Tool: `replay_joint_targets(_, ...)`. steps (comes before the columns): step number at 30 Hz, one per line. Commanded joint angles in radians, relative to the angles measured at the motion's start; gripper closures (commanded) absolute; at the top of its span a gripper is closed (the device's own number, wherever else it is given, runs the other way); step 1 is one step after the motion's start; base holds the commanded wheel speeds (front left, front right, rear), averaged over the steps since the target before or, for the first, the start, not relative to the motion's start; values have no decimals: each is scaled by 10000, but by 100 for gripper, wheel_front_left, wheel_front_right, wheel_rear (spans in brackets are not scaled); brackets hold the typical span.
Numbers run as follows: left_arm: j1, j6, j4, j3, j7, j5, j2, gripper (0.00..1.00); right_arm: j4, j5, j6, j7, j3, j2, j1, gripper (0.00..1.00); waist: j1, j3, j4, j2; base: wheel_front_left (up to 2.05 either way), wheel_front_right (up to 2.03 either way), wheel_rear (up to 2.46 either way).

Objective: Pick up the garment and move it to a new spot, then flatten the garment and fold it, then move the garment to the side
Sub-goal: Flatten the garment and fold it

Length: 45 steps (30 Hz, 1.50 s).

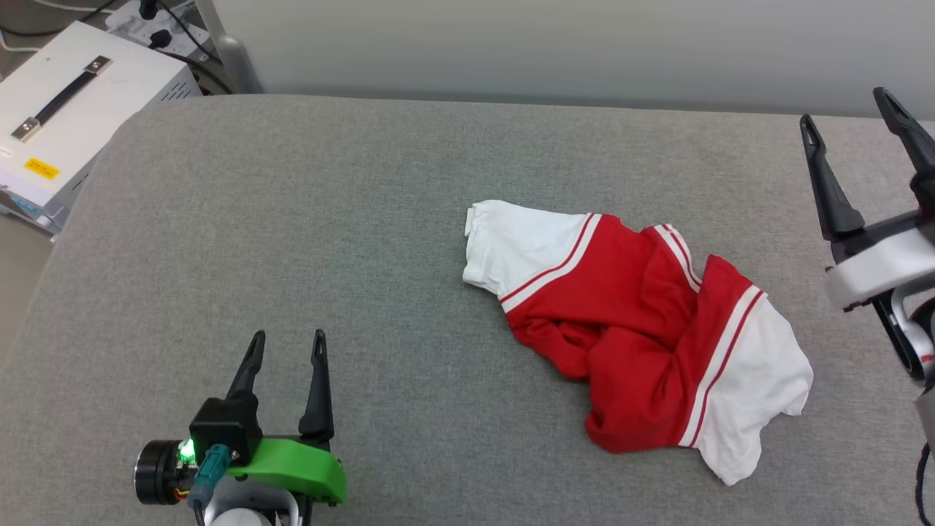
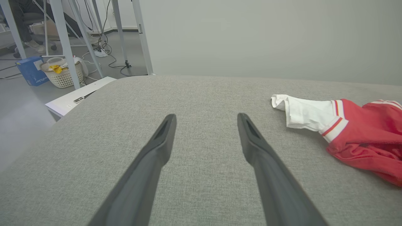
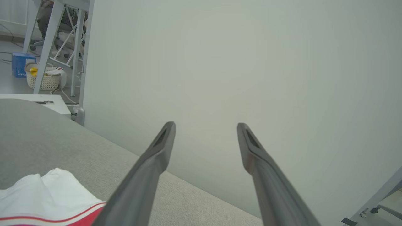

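Biggest thing in view was the grey fabric-covered worktop [image 1: 292, 241], which took up nearly the whole head view and was mostly bare. The garment [image 1: 635, 329] sat right of centre on it in a crumpled heap. The red body was bunched up in the middle, one white sleeve stuck out toward the far left of the pile, and the other flopped at the near right. The striped trim was showing, but no print was visible from this side.

Off the far left corner, down beside the worktop, there was a white box [image 1: 80, 124] with a dark handle, not in the way of anything.

The left gripper [image 1: 288, 337] hung low at the near left with its jaws spread wide and nothing in them, well apart from the garment. The right gripper [image 1: 845, 108] was up by the right edge, also wide open and empty. It was near the pile but not touching it, and its wrist view looked mostly at the wall, with a bit of white sleeve low in the corner.

So this looked like step one, with the pickup not yet begun. Best guess for the next move: the right arm was closer, so it would need to tip down onto a raised fold and pinch it. Grabbing only a sleeve would probably just drag the pile instead of lifting it.
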Motion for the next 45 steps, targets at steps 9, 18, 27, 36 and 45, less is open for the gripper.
replay_joint_targets(9, -637, -29, -193, -66, -57, -68, -76, 0, 1064, 2978, -7, 4140, 3313, -2329, -2038, 0, 0, 881, 419, 43, 0, 0, 0)
replay_joint_targets(18, -1096, 159, -334, -354, -57, -362, -80, 0, 1362, 6668, -7, 8028, 6061, -3698, -2954, 0, 0, 1793, 741, 43, 0, 0, 0)
replay_joint_targets(27, -1487, 293, -293, -613, -57, -545, -81, 0, 2431, 7610, -7, 9265, 7868, -3638, -3059, 0, 0, 2366, 1033, 43, 0, 0, 0)
replay_joint_targets(36, -1309, 309, -113, -488, -57, -467, -81, 0, 2850, 7769, -7, 6987, 8955, -3712, -3311, 100, 0, 1865, 693, 43, 0, 0, 0)
replay_joint_targets(45, -765, 345, -63, -380, -57, -432, -81, 0, 1726, 7943, -7, 4530, 8290, -4715, -2964, 100, 0, 974, 292, 43, 0, 0, 0)
